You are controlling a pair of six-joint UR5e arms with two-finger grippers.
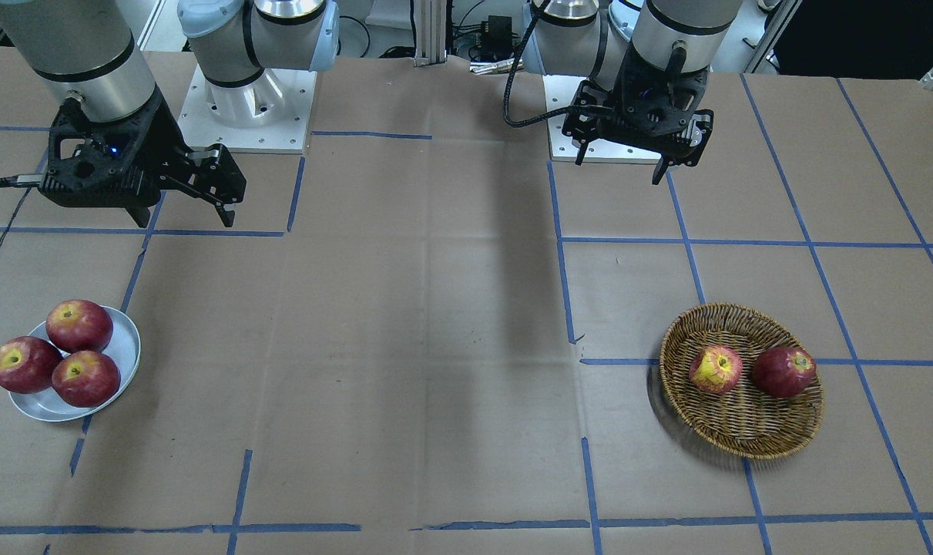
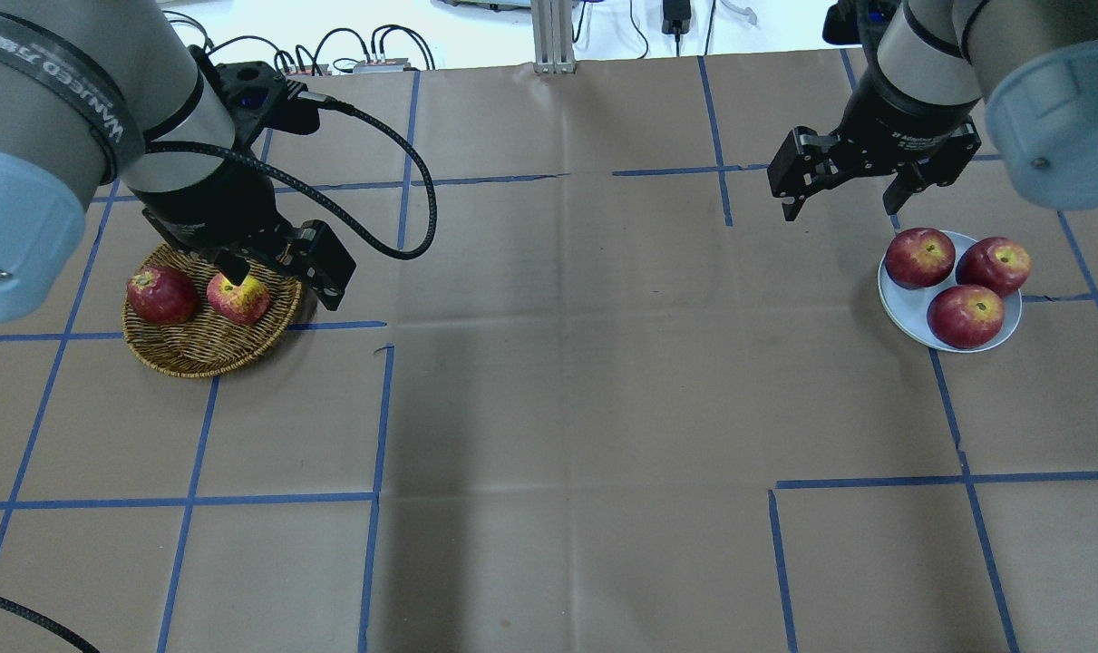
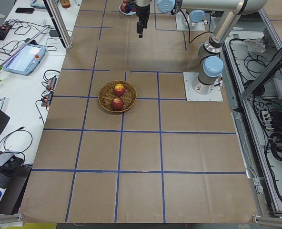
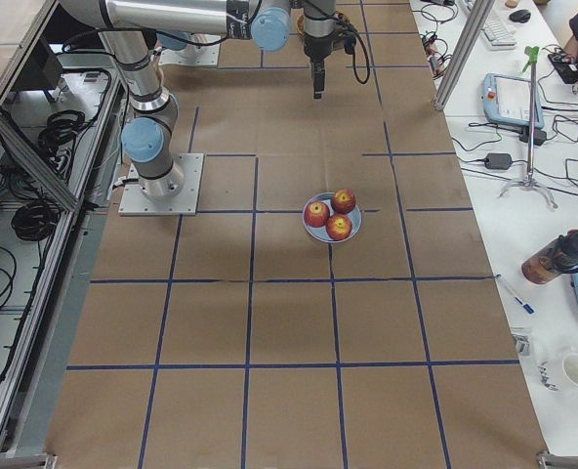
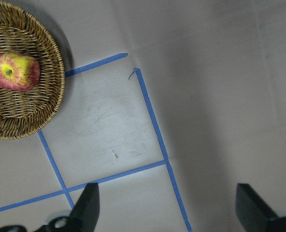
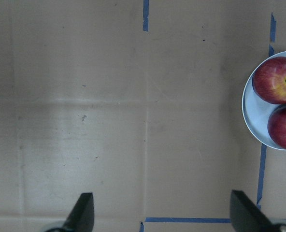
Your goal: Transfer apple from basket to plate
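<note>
pick not yet begun

from the front-facing camera, the red apple with yellow-orange streaks (image 1: 716,370) sits at 9 o'clock inside the round brown wicker basket (image 1: 743,451), with a dark red apple (image 1: 783,371) at 3 o'clock: two fruit there. the left claw (image 1: 620,158) hangs toward the basket's 11 o'clock, fingers spread, probably so it can straddle the apple. the right claw (image 2: 843,199) is also spread and empty, at 1 o'clock of the small pale grey plate (image 1: 127,347). three dark red apples (image 1: 79,325) crowd that plate on the brown tabletop (image 1: 435,347).
</note>
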